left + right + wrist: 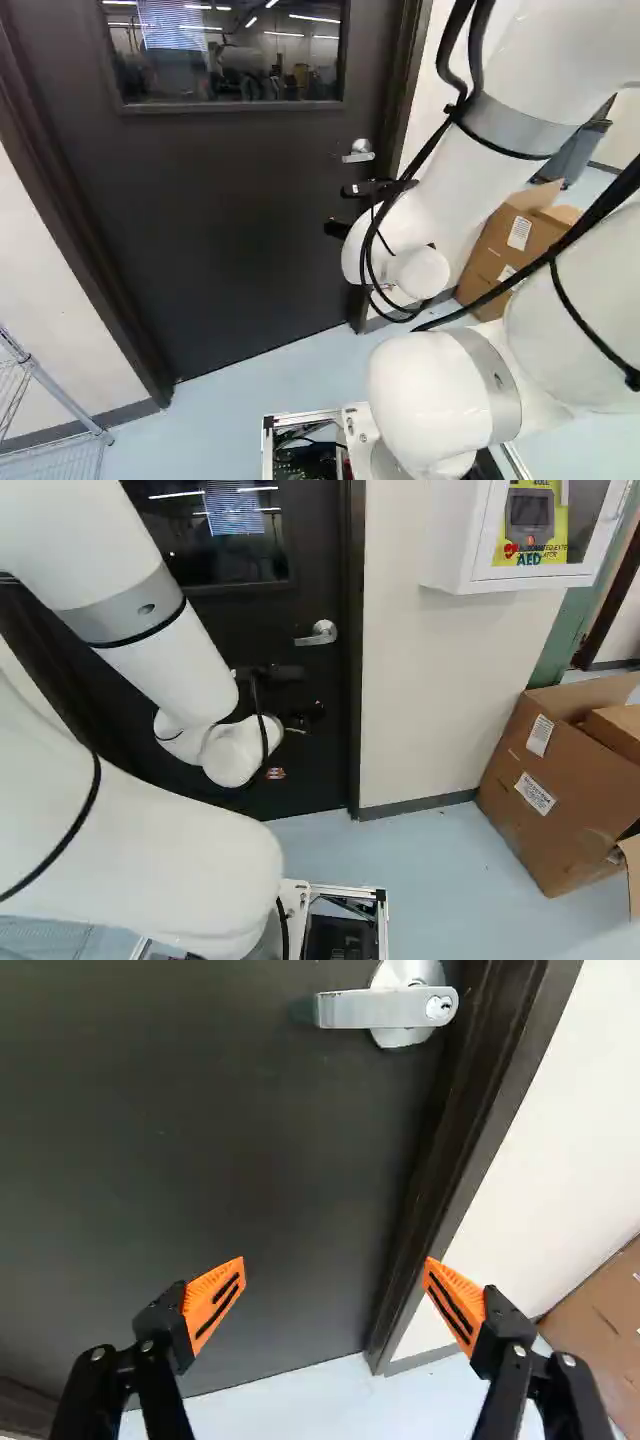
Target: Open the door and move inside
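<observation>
Door handle [350, 1009], ahead of open gripper [345, 209]

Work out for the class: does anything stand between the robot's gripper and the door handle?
Nothing visible does. In the wrist view the handle shows unblocked ahead of the open gripper. The cardboard box is off to the side, beyond the door frame, so it seems unlikely to interfere.

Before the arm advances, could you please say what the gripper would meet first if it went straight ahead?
Probably the dark door, below its lever handle, though the open gripper might catch the frame first; depth is unclear.
</observation>
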{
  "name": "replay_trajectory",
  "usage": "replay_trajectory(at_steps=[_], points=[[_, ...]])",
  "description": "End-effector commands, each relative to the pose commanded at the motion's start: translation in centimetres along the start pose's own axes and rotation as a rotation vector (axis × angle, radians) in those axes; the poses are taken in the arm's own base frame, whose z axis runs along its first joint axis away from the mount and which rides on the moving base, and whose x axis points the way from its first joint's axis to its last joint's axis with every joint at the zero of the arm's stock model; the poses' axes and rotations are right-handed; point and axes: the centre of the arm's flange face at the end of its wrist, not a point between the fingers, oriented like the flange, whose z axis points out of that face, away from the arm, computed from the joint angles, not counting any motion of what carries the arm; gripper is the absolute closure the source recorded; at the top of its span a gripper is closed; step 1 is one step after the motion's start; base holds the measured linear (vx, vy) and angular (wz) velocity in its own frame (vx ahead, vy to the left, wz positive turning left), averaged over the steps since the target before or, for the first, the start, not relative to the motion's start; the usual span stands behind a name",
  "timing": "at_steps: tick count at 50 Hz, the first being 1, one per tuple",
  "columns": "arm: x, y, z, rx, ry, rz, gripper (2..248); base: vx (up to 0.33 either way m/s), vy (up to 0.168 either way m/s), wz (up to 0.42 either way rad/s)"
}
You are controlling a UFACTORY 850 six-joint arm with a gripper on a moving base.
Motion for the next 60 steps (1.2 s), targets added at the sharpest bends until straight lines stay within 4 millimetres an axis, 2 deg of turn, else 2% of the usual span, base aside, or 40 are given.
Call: replay_trajectory(at_steps=[26,60], points=[[0.6,0.0,0.8,0.000,0.001,0.000,3,0.000,0.000,0.000],[4.4,0.0,2.2,0.000,0.086,0.000,3,0.000,0.000,0.000]])
